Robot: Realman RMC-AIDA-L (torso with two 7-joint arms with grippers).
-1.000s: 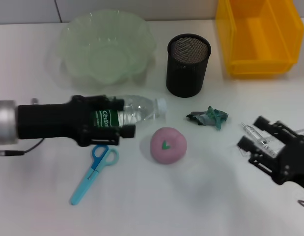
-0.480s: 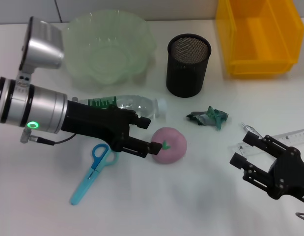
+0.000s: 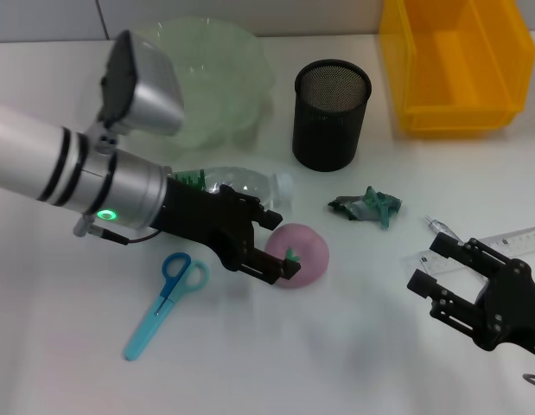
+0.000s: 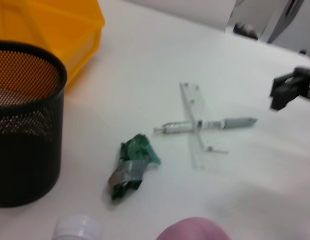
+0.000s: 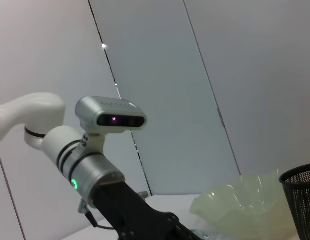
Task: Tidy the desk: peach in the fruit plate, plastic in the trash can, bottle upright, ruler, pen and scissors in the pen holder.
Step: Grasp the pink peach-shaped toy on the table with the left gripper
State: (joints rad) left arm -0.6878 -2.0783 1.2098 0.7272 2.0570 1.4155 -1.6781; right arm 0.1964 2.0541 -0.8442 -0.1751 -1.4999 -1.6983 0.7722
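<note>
The pink peach (image 3: 306, 257) lies mid-desk. My left gripper (image 3: 276, 245) is open at its left side, one finger above and one below, just short of enclosing it. Behind the left arm the bottle (image 3: 237, 184) lies on its side, cap (image 4: 77, 227) toward the peach. The blue scissors (image 3: 163, 303) lie near the front left. Crumpled green plastic (image 3: 366, 206) (image 4: 132, 167) sits right of the peach. The clear ruler (image 3: 509, 238) (image 4: 197, 125) and the pen (image 4: 205, 125) cross each other at the right. My right gripper (image 3: 444, 268) hangs open just in front of them.
The pale green fruit plate (image 3: 219, 82) stands at the back left, the black mesh pen holder (image 3: 330, 112) at back centre and the yellow trash can (image 3: 453, 60) at the back right. The desk (image 3: 336, 363) is bare white along the front.
My left arm has swung from over the bottle to the peach, its fingers now at the peach's side. My right gripper has drawn back toward the front, uncovering more of the ruler.
</note>
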